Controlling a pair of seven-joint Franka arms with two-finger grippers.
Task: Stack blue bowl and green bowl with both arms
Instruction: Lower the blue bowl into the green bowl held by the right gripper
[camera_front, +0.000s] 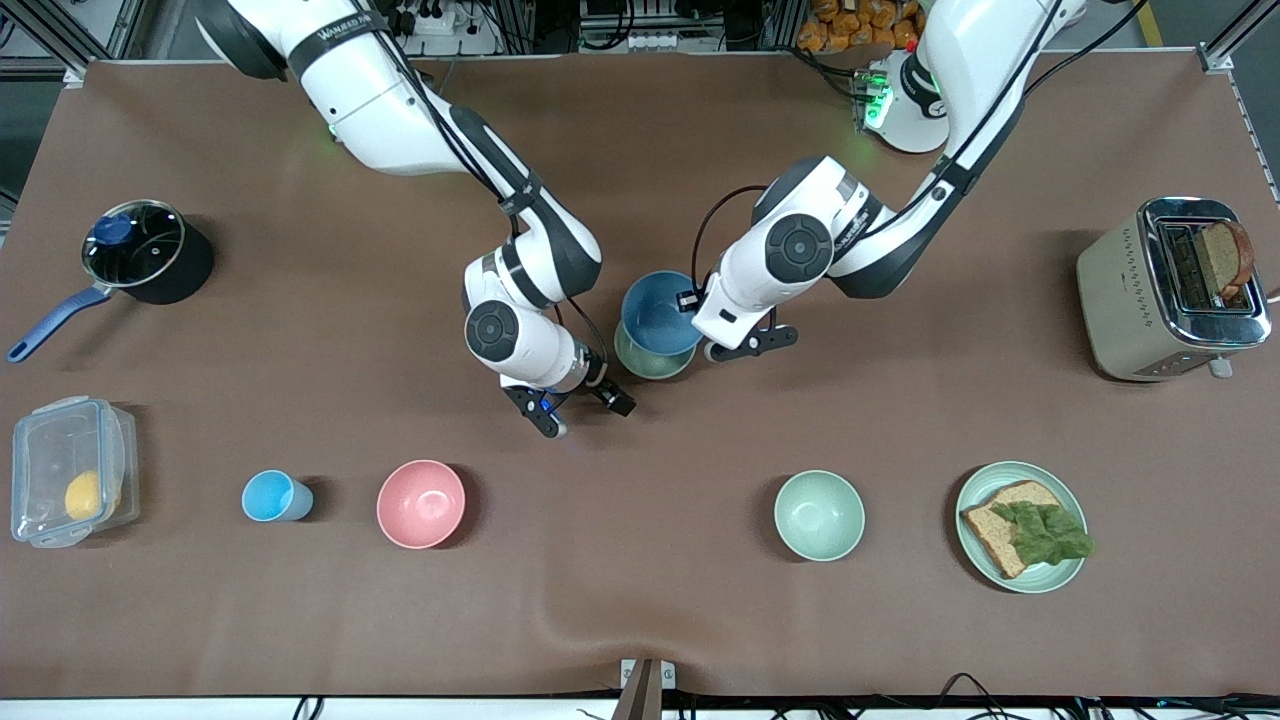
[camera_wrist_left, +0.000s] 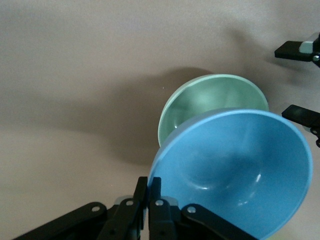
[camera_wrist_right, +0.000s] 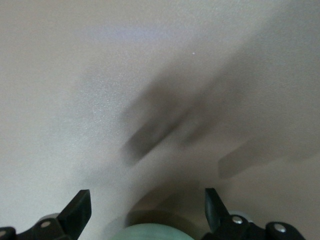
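Pinching blue bowl (camera_wrist_left: 235, 170) rim over green bowl (camera_wrist_left: 200, 102), left gripper (camera_wrist_left: 149, 192); right gripper (camera_front: 578, 408) wide; arm lettering unreadable.

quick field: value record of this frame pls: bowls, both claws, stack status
blue bowl: held at its rim by the left claw, tilted, over the green bowl
green bowl: on the table mid-table, under the blue bowl
left claw: shut on blue bowl
right claw: open, empty, above the table beside the green bowl
stack status: blue bowl not yet released
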